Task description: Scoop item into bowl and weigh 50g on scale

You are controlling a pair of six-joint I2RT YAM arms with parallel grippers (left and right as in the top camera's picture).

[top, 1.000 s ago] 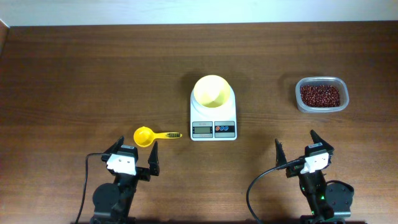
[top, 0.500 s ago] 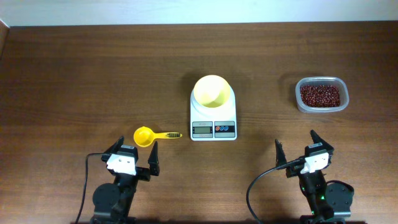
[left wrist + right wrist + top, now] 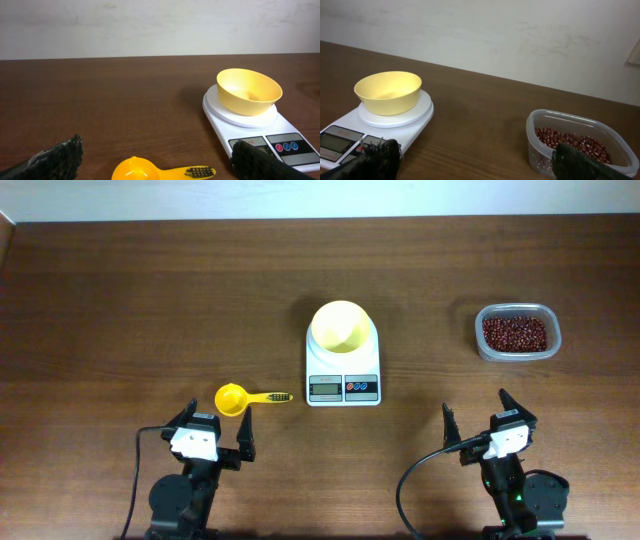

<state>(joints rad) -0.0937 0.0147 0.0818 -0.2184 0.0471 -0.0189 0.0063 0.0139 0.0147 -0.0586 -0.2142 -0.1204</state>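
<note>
A pale yellow bowl (image 3: 340,326) (image 3: 248,91) (image 3: 388,92) stands empty on the white scale (image 3: 343,366) (image 3: 260,126) (image 3: 395,120) at mid table. Dark reddish-brown beans (image 3: 515,333) (image 3: 570,142) fill a clear tub (image 3: 517,331) (image 3: 575,140) at the right. A darker yellow scoop (image 3: 240,398) (image 3: 160,171) lies left of the scale, handle pointing right. My left gripper (image 3: 217,423) (image 3: 160,167) sits open at the front left, just short of the scoop. At the front right my right gripper (image 3: 474,412) (image 3: 475,165) is open, with nothing between its fingers.
The brown wooden table (image 3: 150,300) runs back to a pale wall (image 3: 150,25). Black cables (image 3: 405,480) trail from both grippers at the front edge.
</note>
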